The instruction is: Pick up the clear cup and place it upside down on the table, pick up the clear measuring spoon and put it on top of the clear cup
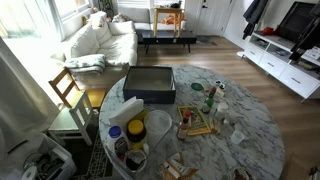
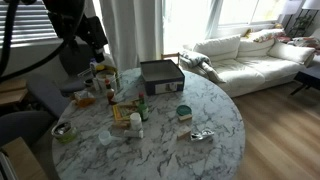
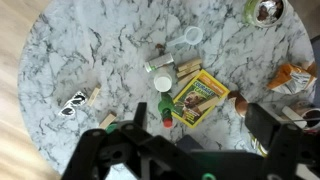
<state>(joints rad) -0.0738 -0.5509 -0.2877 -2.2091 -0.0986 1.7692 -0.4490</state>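
Gripper (image 3: 195, 140) fills the bottom of the wrist view, fingers wide apart, nothing between them. Well ahead of it on the table (image 3: 80, 50) is the cup (image 3: 163, 85), standing, its round whitish end toward the camera. It sits just beyond the bottle (image 3: 165, 108) with the red cap. Box (image 3: 200, 97) lies just beside both. Farther out from the hand is the spoon (image 3: 192, 36), a clear ring shape apart from the cup; handle too faint to tell. Bowl (image 3: 268, 10) is at the far edge. In an exterior view the arm hangs high over the table (image 2: 215, 120) rim. Gripper (image 2: 98, 47) is dark against clutter, finger spread not readable here. Cup (image 2: 135, 124) stands below and out from the hand, bottle (image 2: 143, 109) just beside it, spoon (image 2: 104, 137) farther out again. In an exterior view the jar (image 1: 135, 128) with the yellow lid sits up front, tray (image 1: 150, 85) behind it, bottle (image 1: 210, 97) midway across the table (image 1: 255, 125). Cup small but visible there beside the bottle; gripper dark at the upper right. Step, as I judge: the first one, reach for the cup; cup not yet inverted, spoon untouched. Next move calls for dropping down and forward and centring the spread fingers around the cup wall, clear of bottle and box. Close gently, since thin plastic may squash or slip. The flip then needs a wrist roll.
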